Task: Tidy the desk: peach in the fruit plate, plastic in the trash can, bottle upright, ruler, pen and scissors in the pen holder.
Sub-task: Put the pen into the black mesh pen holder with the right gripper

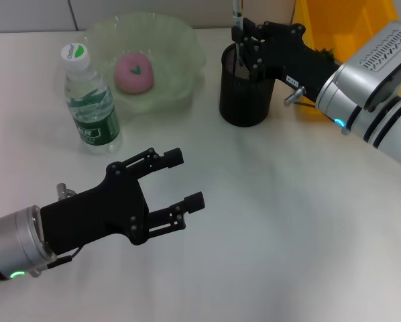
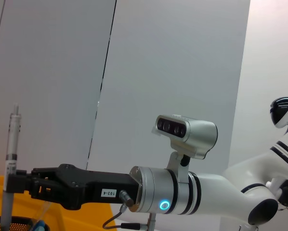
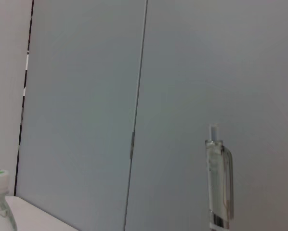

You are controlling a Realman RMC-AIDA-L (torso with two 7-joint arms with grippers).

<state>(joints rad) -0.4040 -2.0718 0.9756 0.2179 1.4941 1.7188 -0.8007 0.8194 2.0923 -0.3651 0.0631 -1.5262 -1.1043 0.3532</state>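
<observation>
Head view: the pen (image 1: pixel 237 20) is seen held upright directly over the mouth of the black mesh pen holder (image 1: pixel 244 100), its lower end at or just inside the rim. It is gripped by the right gripper (image 1: pixel 244 41), whose jaws are closed on the barrel; the same hold is shown from the side in the left wrist view, where the pen (image 2: pixel 10 159) stands vertical in the clamp above the mesh rim.

The step in hand is judged to be the release of the pen into the holder. It would be done well if the pen were kept vertical and lowered until its tip sits well below the rim before the jaws are parted, so that it drops inside rather than tipping over the edge. The holder should not be nudged by the arm, since it stands close to the yellow trash can (image 1: pixel 321 20) to the right of it.

To the left of the holder, the peach (image 1: pixel 133 72) lies in the pale green fruit plate (image 1: pixel 180 40), and the bottle (image 1: pixel 88 100) stands upright just beside the plate. The left gripper (image 1: pixel 180 181) is held well above the near part of the white surface (image 1: pixel 288 221), jaws open and holding nothing.
</observation>
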